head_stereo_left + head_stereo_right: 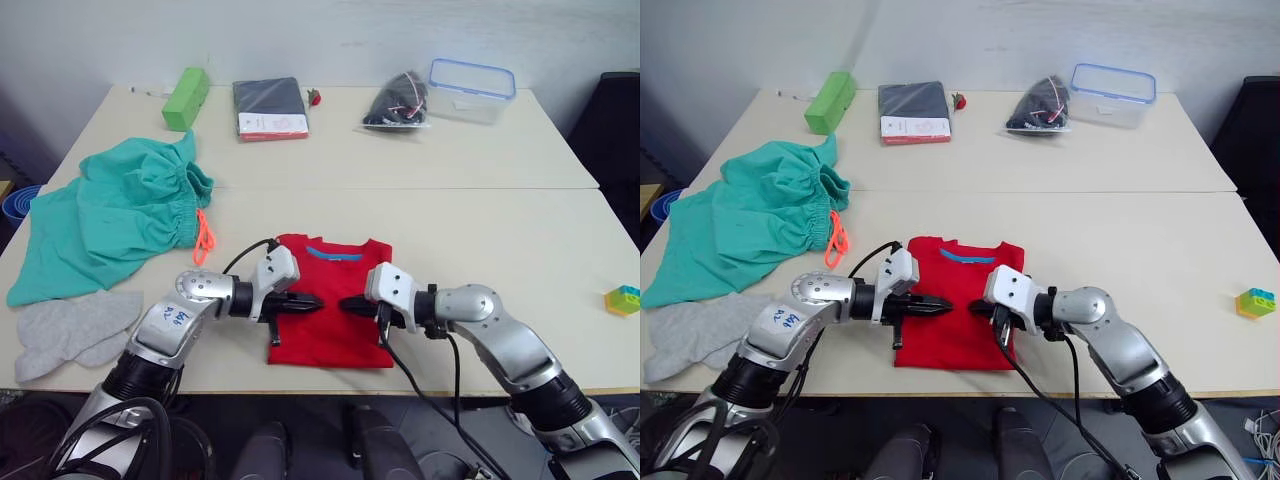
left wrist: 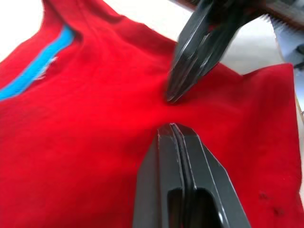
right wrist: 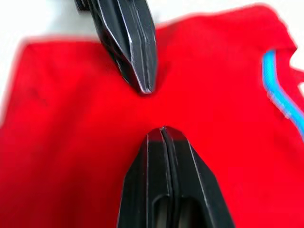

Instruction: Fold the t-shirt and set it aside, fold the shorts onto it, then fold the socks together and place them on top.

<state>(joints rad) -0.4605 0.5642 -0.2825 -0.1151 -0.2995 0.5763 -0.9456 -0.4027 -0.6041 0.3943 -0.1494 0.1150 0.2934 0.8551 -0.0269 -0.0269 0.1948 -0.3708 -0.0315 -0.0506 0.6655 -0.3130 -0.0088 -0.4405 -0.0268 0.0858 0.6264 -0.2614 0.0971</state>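
The red t-shirt [image 1: 333, 338] lies folded into a narrow rectangle at the table's front middle, its blue neck band [image 1: 335, 254] toward the far end. My left gripper [image 1: 314, 302] and right gripper [image 1: 346, 303] are both shut, and their tips point at each other a small gap apart over the shirt's middle. In the left wrist view the left gripper [image 2: 172, 127] rests its tip on the red cloth. The same holds for the right gripper [image 3: 163, 129]. The teal shorts [image 1: 110, 220] lie crumpled at the left, orange drawstring [image 1: 204, 238] showing. Grey socks [image 1: 70, 328] lie at the front left corner.
Along the far side stand a green box [image 1: 186, 97], a dark flat package [image 1: 270, 108], a black bag [image 1: 400, 100] and a clear blue-rimmed container [image 1: 471, 90]. A small toy block [image 1: 623, 299] sits at the right edge. The bare table [image 1: 500, 230] stretches right of the shirt.
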